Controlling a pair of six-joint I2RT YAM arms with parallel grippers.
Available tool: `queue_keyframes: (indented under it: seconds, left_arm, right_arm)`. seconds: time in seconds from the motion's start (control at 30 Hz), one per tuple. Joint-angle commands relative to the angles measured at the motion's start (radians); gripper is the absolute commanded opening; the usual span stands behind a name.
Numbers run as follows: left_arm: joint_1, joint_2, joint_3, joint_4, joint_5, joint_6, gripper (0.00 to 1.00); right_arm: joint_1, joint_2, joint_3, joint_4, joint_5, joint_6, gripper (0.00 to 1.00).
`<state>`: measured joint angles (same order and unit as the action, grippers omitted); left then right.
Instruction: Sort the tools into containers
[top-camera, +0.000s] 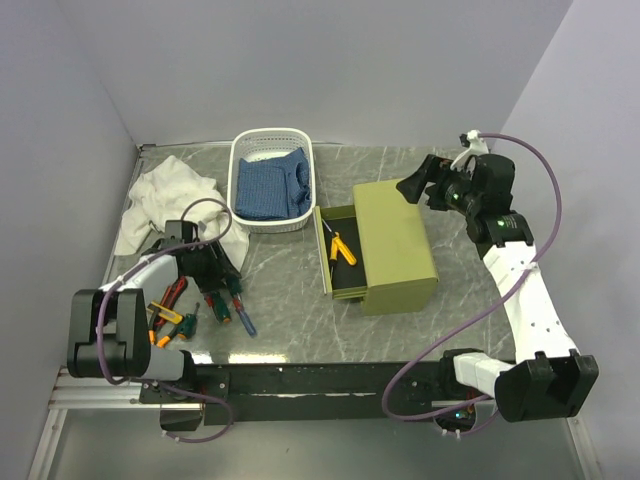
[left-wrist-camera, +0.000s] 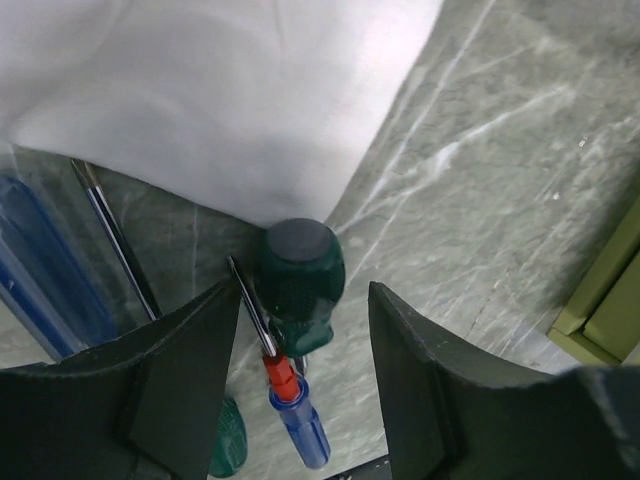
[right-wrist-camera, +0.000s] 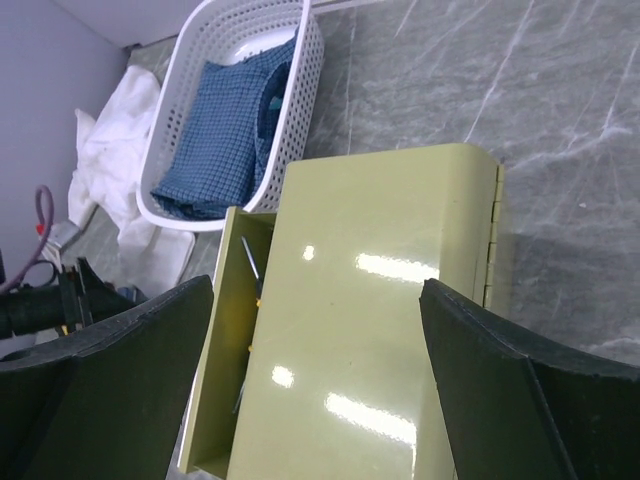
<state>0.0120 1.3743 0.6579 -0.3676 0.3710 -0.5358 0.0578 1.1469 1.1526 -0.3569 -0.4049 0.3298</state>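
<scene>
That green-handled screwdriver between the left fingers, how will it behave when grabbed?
The green-handled screwdriver looks rigid, so it should lift without bending. Its rounded, glossy handle may roll or slip if the closing left gripper grips off-centre. A red-and-blue screwdriver lies right beside it and will probably get nudged.

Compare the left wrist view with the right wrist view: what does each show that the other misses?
Left wrist only: the green-handled screwdriver between the fingers of the closing left gripper, a red-and-blue screwdriver beside it, a blue handle at left. Right wrist only: the white basket with blue fabric, and an open drawer holding a tool shaft. Both: the white cloth, the marbled table, and the olive chest, just a sliver in the left wrist view.
</scene>
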Motion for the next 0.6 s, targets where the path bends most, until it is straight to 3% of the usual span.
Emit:
queue_keyframes:
  seconds: [0.0, 0.2, 0.3, 0.37, 0.57]
  left_arm:
    - [-0.006, 0.043, 0.002, 0.051, -0.015, -0.024, 0.58]
    - [-0.056, 0.137, 0.09, 0.087, -0.001, -0.029, 0.47]
    - [-0.06, 0.15, 0.129, 0.064, 0.006, -0.015, 0.31]
    - [-0.058, 0.129, 0.147, 0.023, 0.022, -0.006, 0.21]
    - [-0.063, 0.022, 0.262, -0.025, 0.123, 0.08, 0.11]
  right_arm:
    - [-0.024, -0.033, -0.008, 0.064, -0.023, 0.028, 0.91]
    - [-0.039, -0.032, -0.027, 0.065, -0.028, 0.04, 0.9]
    - [-0.044, -0.035, -0.031, 0.068, -0.028, 0.041, 0.9]
    - [-0.05, -0.041, -0.031, 0.067, -0.025, 0.04, 0.89]
    - [-0.092, -0.039, -0.021, 0.045, -0.009, 0.022, 0.89]
